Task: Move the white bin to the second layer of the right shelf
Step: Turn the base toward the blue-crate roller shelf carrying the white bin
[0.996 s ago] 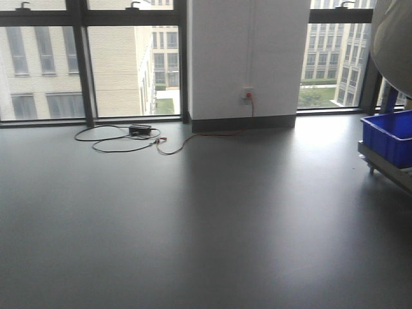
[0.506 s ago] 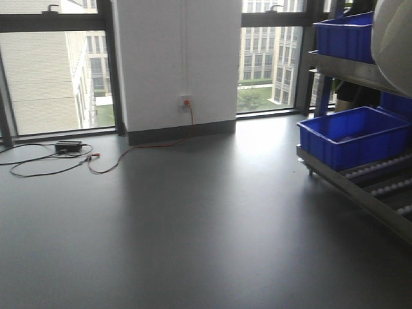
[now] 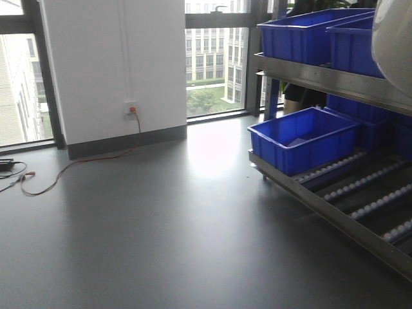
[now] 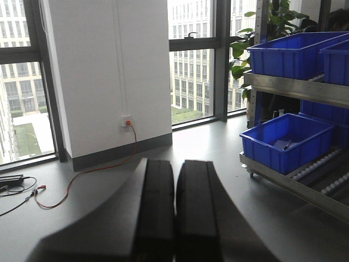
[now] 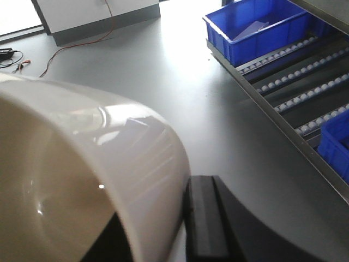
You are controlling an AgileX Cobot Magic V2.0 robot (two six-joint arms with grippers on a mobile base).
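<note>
The white bin [image 5: 92, 164] is glossy cream-white and fills the left of the right wrist view. Its side also shows at the top right edge of the front view [image 3: 394, 45]. My right gripper [image 5: 158, 202] is shut on the bin's wall, with one black finger [image 5: 204, 218] outside and the other inside. The bin is held in the air above the floor. The steel rack stands at the right. Its lower level has lanes of white rollers [image 3: 360, 193]. The level above has a steel front rail [image 3: 322, 77] and holds blue crates. My left gripper [image 4: 175, 164] is shut and empty.
A blue crate [image 3: 302, 138] sits on the rack's lower level, and more blue crates [image 3: 302, 32] on the level above. Another blue crate [image 5: 335, 144] shows at the right. A red cable [image 3: 77, 161] runs from a wall socket across the grey floor. A potted plant [image 4: 245, 43] stands behind the rack.
The front view has swung to the right. The window, cable and wall have slid left and the rack with blue crates has come further into view. The bin stays in my right gripper.
</note>
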